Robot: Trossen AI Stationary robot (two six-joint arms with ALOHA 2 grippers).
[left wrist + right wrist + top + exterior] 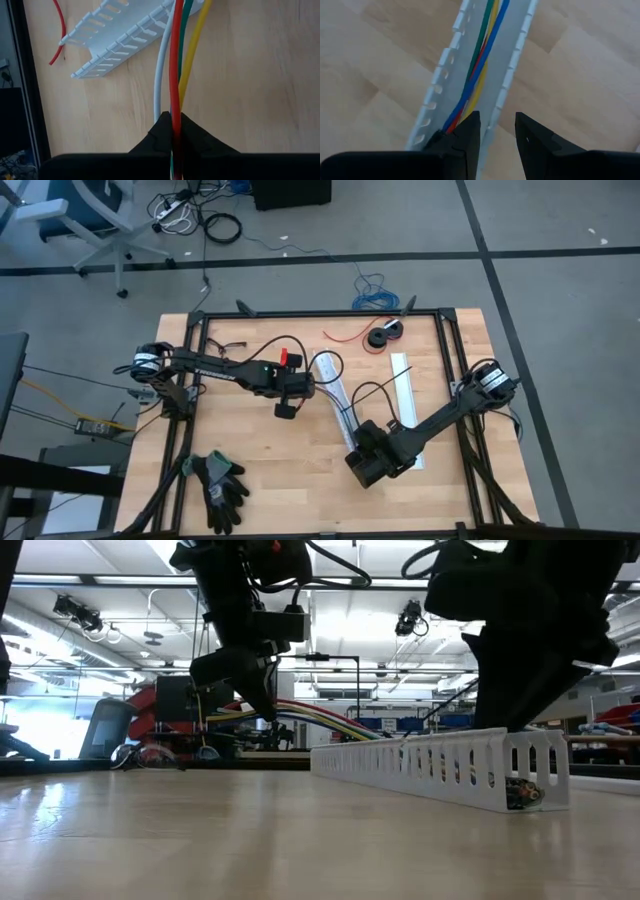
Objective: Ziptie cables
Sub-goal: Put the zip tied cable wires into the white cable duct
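Note:
The cables (175, 60), thin red, green, yellow and white wires, run from my left gripper (172, 120) to the white slotted duct (115, 45). They then lie along the duct's floor (480, 65), where a blue wire also shows. My left gripper (288, 402) is shut on them, just off the duct's far end. My right gripper (497, 122) stands open at the duct's near end (385, 455). One of its fingers (470, 132) is inside the duct over the cables. The other finger (535, 137) is outside the side wall (517, 45). My left gripper pinches the bundle between its two fingers at a stretch (175, 112) short of the duct's far end. It slants down, and the wires run on straight ahead from the fingertips. The stretch (320, 718) between fingers and duct hangs clear of the table. Whether my right gripper's inner finger touches the cables, I cannot tell.
A flat white strip (400, 380) lies beside the duct. A red wire with a black spool (385, 335) sits near the far edge, a blue wire coil (375, 295) beyond it. Dark gloves (220, 485) lie at the near left. A black frame (300, 315) borders the table.

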